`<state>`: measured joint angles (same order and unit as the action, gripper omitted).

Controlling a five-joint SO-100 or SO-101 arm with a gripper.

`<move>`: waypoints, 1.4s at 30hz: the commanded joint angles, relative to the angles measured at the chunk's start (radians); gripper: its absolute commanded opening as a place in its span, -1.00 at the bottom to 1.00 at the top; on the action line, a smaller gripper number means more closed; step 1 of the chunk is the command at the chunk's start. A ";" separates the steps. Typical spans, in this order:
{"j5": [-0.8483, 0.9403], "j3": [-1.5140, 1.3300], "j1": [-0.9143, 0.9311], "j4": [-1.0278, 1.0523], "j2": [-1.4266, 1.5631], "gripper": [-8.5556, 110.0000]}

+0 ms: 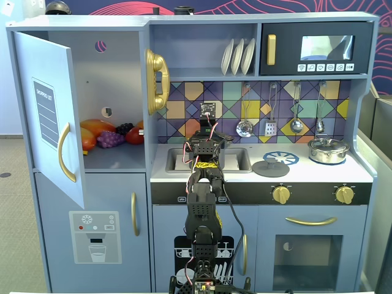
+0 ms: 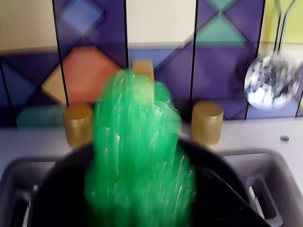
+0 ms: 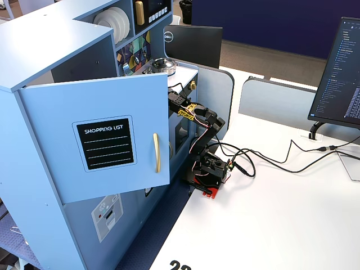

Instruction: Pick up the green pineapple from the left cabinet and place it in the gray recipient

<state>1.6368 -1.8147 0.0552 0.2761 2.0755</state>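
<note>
Now the green pineapple (image 2: 137, 161) hangs blurred and close in the wrist view, right over the dark rim of the gray recipient (image 2: 222, 189) sitting in the sink (image 1: 242, 160); whether the gripper actually clamps it, I cannot tell. Left cabinet (image 1: 49, 116) door stands open.

**Sink bay crowded, right of worktop partly taken**

The sink (image 1: 211, 160) is filled by the gray recipient (image 2: 222, 198). Behind it, passage is blocked by gold taps (image 2: 206, 122) and backsplash. Bare worktop (image 1: 361, 174) is left along the front right edge.
</note>
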 commanded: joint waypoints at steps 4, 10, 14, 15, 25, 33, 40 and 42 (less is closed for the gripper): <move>0.003 0.058 -0.020 0.015 0.066 -0.31; 0.012 0.187 -0.025 0.144 0.173 -0.31; 0.015 0.360 -0.025 0.360 0.249 -0.32; 0.017 0.379 -0.028 0.422 0.279 -0.32; -0.011 0.048 -0.044 0.879 0.744 -0.42; -0.049 -0.439 -0.037 0.951 0.996 -0.62; -0.110 -0.750 -0.051 0.943 1.101 -0.76; -0.129 -0.827 -0.054 0.910 1.101 -0.78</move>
<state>1.5370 -2.5648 0.0123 1.2287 3.1569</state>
